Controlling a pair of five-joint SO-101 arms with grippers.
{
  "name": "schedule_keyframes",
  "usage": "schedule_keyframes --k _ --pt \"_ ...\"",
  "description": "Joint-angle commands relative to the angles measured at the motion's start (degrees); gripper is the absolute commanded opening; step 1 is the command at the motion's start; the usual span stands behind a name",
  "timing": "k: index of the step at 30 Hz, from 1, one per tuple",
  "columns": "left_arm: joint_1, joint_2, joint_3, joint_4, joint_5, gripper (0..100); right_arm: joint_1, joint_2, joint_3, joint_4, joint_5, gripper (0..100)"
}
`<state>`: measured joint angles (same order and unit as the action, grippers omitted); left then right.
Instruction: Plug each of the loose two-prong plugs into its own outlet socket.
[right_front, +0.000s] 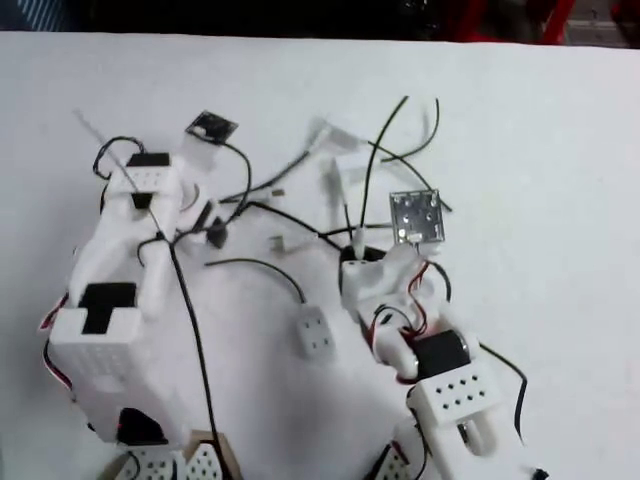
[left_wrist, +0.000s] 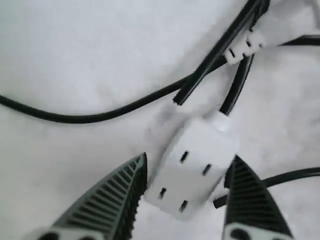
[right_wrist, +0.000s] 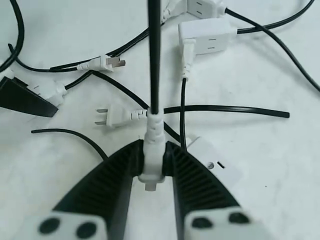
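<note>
The right pincer (right_wrist: 153, 151) was clamped on a white plug (right_wrist: 153, 131), an outlet block (right_wrist: 216, 161) just beside its tip, black cords (right_wrist: 225, 109) and a loose plug (right_wrist: 117, 116) strewn beyond on the tabletop (right_wrist: 280, 175), while the left pincer (left_wrist: 189, 165), spread apart, straddled another outlet socket (left_wrist: 197, 147).

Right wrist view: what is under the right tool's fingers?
A white outlet block sticks out from under one finger of the right tool, one slot showing; the rest is covered. The tool grips a white plug.
</note>
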<state>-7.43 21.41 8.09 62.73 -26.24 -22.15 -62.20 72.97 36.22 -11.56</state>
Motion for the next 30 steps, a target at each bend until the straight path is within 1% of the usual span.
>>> schedule_keyframes --k 1,4,8,11,13,16,20,24,28,30 --pt "0.75 -0.40 -4.57 3.96 -0.70 13 0.57 -1.27 -0.09 -0.92 -0.26 1.7" --pt "1.45 -0.48 -7.03 8.35 -0.79 8 0.57 -1.19 -0.09 -0.92 -0.26 1.7" --pt "2.33 -1.36 -9.76 13.45 -0.79 5 0.57 -1.19 -0.09 -0.92 -0.26 1.7" --pt "4.18 -5.32 -9.76 17.32 -0.79 3 0.57 -1.19 -0.09 -0.92 -0.26 1.7" --pt "5.85 -9.45 -8.09 19.16 -0.70 2 0.57 -1.19 -0.09 -0.92 -0.26 1.7" --pt "8.84 -17.45 -1.49 19.08 -0.70 2 0.57 -1.19 -0.09 -0.92 -0.18 1.7" --pt "12.70 -29.76 11.60 15.03 -0.70 2 0.66 -1.19 -0.09 -0.92 -0.09 1.7" --pt "14.29 -39.87 25.93 8.26 -0.70 2 0.66 -1.19 -0.09 -0.92 -0.09 1.7" --pt "14.20 -44.62 37.98 -0.09 -0.88 3 0.66 -1.19 0.00 -0.92 -0.26 1.7" --pt "14.20 -44.70 42.46 -3.69 -2.99 7 0.66 -1.27 0.18 -0.92 -0.26 1.7"
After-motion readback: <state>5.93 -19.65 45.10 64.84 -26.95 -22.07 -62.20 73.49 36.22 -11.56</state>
